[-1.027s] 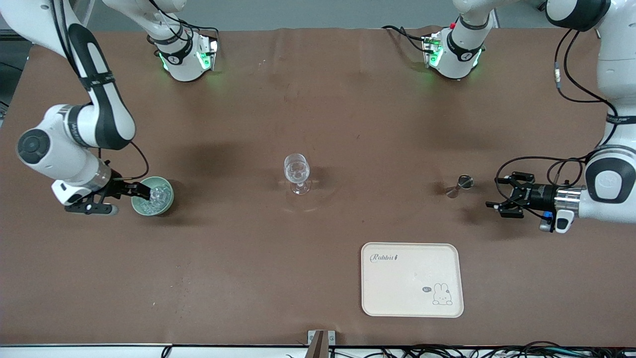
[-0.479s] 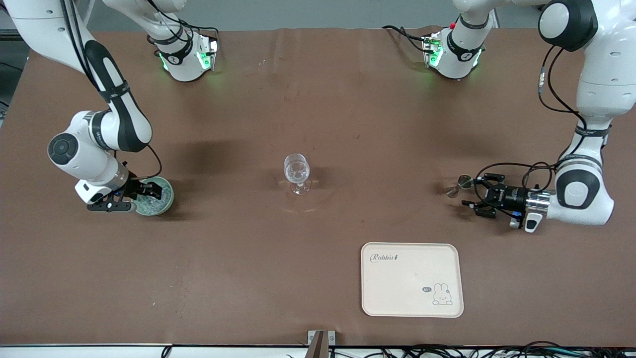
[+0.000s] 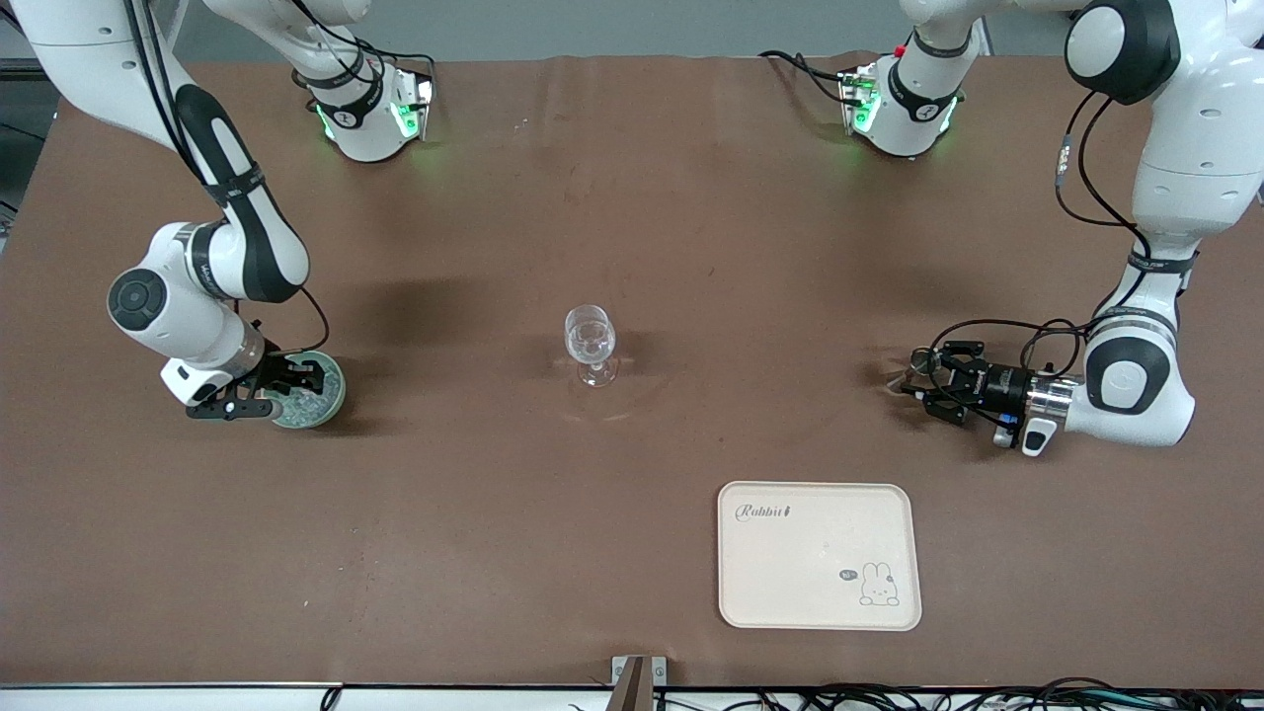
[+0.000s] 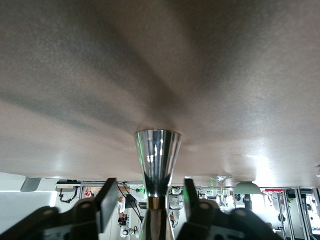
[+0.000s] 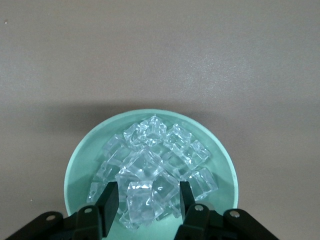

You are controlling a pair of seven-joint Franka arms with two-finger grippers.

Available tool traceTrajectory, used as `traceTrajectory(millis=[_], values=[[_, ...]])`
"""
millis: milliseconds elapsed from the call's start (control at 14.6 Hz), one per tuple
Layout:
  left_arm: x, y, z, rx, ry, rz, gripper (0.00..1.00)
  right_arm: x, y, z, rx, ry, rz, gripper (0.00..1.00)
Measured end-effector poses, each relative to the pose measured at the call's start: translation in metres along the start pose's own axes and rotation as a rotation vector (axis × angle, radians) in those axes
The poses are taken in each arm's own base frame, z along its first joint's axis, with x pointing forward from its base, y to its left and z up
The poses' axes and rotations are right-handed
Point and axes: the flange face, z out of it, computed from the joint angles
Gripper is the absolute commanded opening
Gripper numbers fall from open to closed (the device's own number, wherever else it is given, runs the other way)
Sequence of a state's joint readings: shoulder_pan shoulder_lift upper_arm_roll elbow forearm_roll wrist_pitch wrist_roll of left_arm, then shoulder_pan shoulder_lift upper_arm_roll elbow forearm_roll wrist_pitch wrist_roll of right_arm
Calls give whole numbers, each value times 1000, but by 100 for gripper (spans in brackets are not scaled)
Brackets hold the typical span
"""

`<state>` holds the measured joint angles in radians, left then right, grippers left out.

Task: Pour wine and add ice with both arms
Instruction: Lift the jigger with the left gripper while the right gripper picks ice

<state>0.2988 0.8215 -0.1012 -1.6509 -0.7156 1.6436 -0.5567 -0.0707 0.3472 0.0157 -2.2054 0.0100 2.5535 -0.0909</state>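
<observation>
A green bowl (image 3: 333, 397) holds a heap of ice (image 5: 155, 155) at the right arm's end of the table. My right gripper (image 5: 147, 192) reaches down into the bowl (image 5: 80, 160). It is open, its fingers straddling one cube with small gaps on both sides. At the left arm's end stands a steel jigger (image 3: 918, 359). My left gripper (image 3: 920, 377) lies level with the table, open, one finger on each side of the jigger's (image 4: 157, 155) waist and touching neither side. An empty stemmed glass (image 3: 590, 341) stands mid-table. No wine shows.
A cream tray (image 3: 820, 592) with a rabbit print lies nearer the front camera than the jigger, toward the left arm's end. Both arm bases (image 3: 370, 114) stand at the table's back edge.
My left gripper has come down and forward to the jigger and now flanks it, fingers narrower. My right gripper has settled into the bowl, its fingers drawing in around a cube.
</observation>
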Motion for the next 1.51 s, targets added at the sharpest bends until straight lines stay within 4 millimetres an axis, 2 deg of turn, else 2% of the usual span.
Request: traceTrajectory(millis=[137, 479, 685, 959, 1233, 1301, 1507], values=[[0, 0, 1, 2, -3, -1, 47, -1, 0, 1, 1, -9, -4, 47], [-3, 1, 4, 8, -13, 5, 30, -4, 0, 3, 3, -33, -9, 47], [-4, 2, 5, 9, -15, 8, 16, -4, 0, 3, 3, -33, -10, 47], [-8, 6, 7, 10, -18, 17, 3, 1, 0, -2, 2, -16, -12, 47], [-11, 10, 8, -14, -35, 20, 1, 1, -1, -2, 2, -16, -13, 47], [-13, 13, 9, -19, -40, 23, 1, 1, -1, -1, 2, -17, -13, 44], [-39, 34, 22, -14, -68, 61, 0, 1, -1, -1, 2, -17, -14, 36]])
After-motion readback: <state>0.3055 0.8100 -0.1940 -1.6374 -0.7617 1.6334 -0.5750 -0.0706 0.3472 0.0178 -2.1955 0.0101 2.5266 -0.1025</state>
